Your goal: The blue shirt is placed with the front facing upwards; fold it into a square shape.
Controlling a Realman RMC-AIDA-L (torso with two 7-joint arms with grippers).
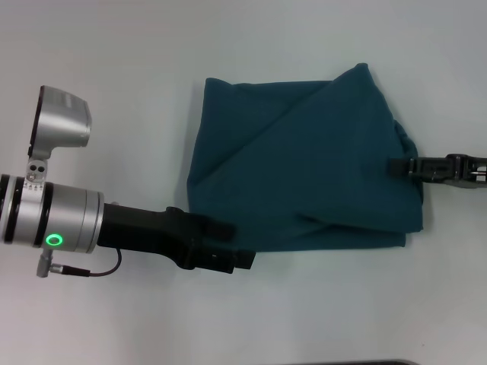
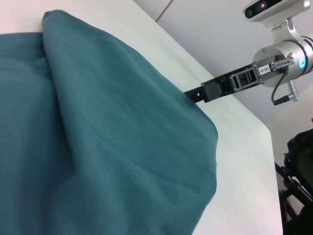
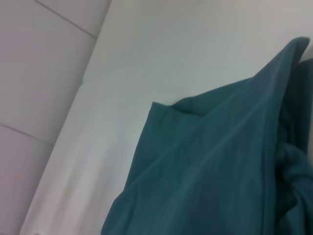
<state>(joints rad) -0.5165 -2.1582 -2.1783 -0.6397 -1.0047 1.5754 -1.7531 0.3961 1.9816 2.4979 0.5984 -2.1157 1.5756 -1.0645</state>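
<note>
Where the blue shirt (image 1: 304,160) lies on the white surface (image 1: 114,61), it is already folded into a rough square, plain teal side up, with diagonal creases running across it and no lettering showing. My left tool (image 1: 242,257) sits low at the shirt's near-left corner, its black tip touching or just under the hem; I cannot tell whether it is parted or pinched, since the head view shows only a dark block there. My right tool (image 1: 397,165) reaches in from the right side and meets the cloth at mid-height of the right edge, where the fabric bunches a little; it seems to be closed on that edge, though the fingers are hard to make out. From my left wrist the shirt (image 2: 98,147) rises in a soft hump with the right tool (image 2: 198,94) poking in behind it.
</note>
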